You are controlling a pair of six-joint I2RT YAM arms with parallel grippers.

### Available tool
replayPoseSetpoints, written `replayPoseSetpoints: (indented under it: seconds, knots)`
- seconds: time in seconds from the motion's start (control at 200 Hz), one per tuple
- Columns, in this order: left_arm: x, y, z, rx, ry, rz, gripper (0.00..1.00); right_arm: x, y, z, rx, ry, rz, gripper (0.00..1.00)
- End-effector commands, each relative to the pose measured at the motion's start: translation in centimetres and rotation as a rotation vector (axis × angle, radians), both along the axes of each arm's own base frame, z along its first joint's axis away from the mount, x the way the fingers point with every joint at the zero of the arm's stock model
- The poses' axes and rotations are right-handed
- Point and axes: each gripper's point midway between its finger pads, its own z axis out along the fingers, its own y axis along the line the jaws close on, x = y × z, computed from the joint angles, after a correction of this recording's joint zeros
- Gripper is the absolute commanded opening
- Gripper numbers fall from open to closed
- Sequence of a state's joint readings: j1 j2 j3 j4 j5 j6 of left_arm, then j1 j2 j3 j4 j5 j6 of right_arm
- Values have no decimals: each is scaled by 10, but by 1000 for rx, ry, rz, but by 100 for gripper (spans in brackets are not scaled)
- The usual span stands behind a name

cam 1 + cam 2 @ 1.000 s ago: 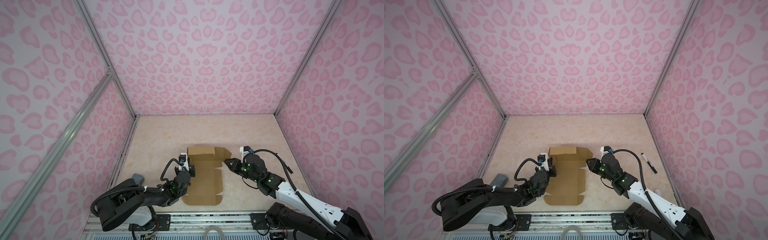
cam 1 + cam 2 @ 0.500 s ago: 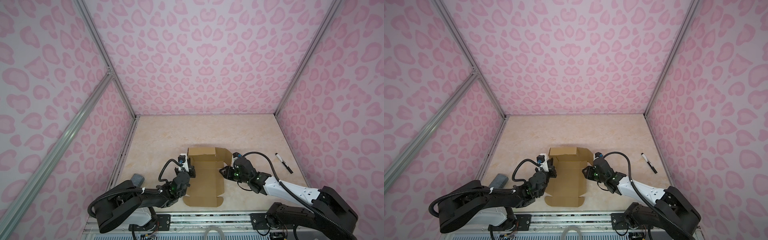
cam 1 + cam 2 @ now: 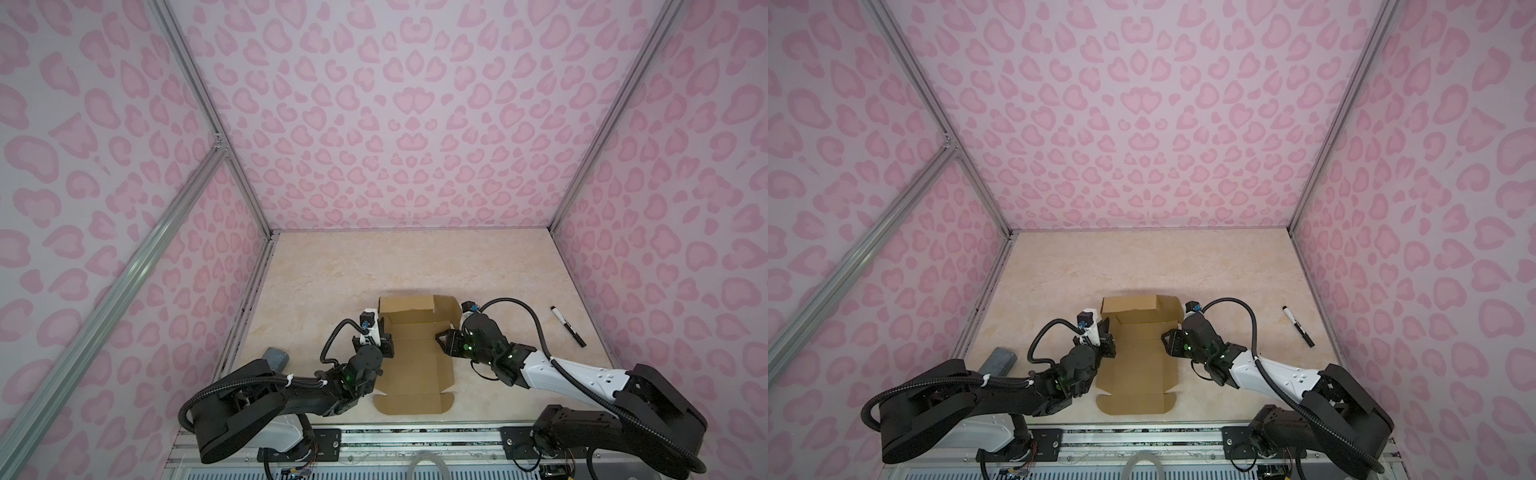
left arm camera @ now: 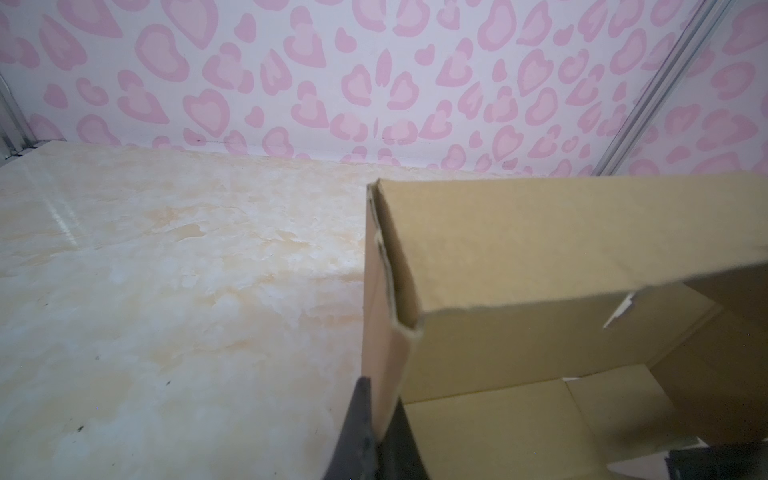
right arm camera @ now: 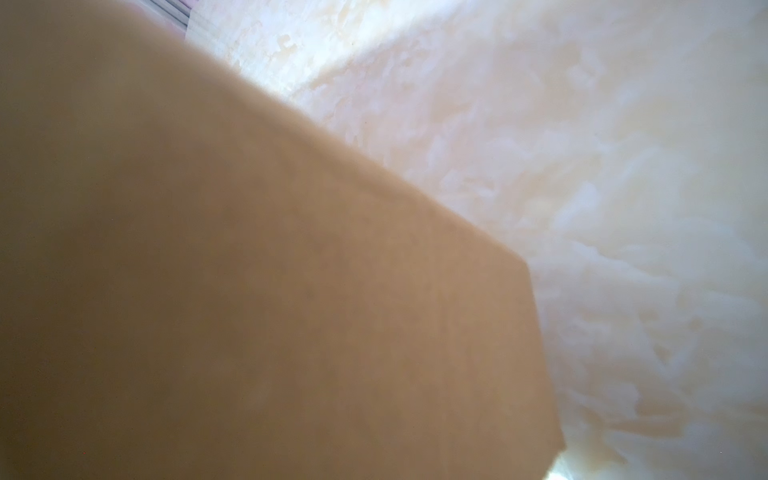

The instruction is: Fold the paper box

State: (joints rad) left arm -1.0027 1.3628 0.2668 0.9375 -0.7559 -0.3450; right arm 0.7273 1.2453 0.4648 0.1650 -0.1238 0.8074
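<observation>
The paper box [image 3: 415, 365] [image 3: 1138, 374], brown cardboard, lies part-folded at the front middle of the table, its back wall and left wall raised. My left gripper [image 3: 384, 338] [image 3: 1106, 336] is shut on the left wall; the left wrist view shows its black fingers [image 4: 361, 415] pinching that wall of the box [image 4: 540, 249]. My right gripper [image 3: 442, 340] [image 3: 1167, 338] sits low at the box's right edge, below the raised right flap. Blurred cardboard [image 5: 249, 291] fills the right wrist view and hides the jaws.
A black marker pen [image 3: 568, 326] [image 3: 1298, 326] lies on the table to the right of the right arm. A grey felt block [image 3: 276, 359] [image 3: 998, 361] rests by the left wall. Pink patterned walls close in three sides.
The right arm has dropped lower and swung in toward the box's right edge. The left gripper and the box's left wall have stayed in place.
</observation>
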Motion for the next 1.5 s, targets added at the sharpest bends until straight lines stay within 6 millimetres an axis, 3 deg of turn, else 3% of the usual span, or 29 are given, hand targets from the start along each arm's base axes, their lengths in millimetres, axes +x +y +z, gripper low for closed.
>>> replayPoseSetpoints:
  seconds: [0.0,0.105,0.26,0.435,0.6,1.1,1.495]
  knots:
    - [3,0,5,15,-16,14,4,4,-17,2,-73,-58,-44,43]
    - [3,-1,6,22,-17,7,4,5,-32,1,-77,-97,-98,44]
    - [3,-4,8,21,-18,-1,4,6,-35,3,-70,-114,-105,45]
    - [1,-4,7,6,-11,-10,4,12,-16,17,8,-156,-49,45]
    - [0,-4,6,-5,-4,-13,4,13,-3,18,32,-140,-5,44]
    - [0,-8,5,-14,2,-27,4,9,21,39,190,-177,69,43]
    - [0,-9,6,-15,1,-31,4,10,49,30,208,-182,102,42]
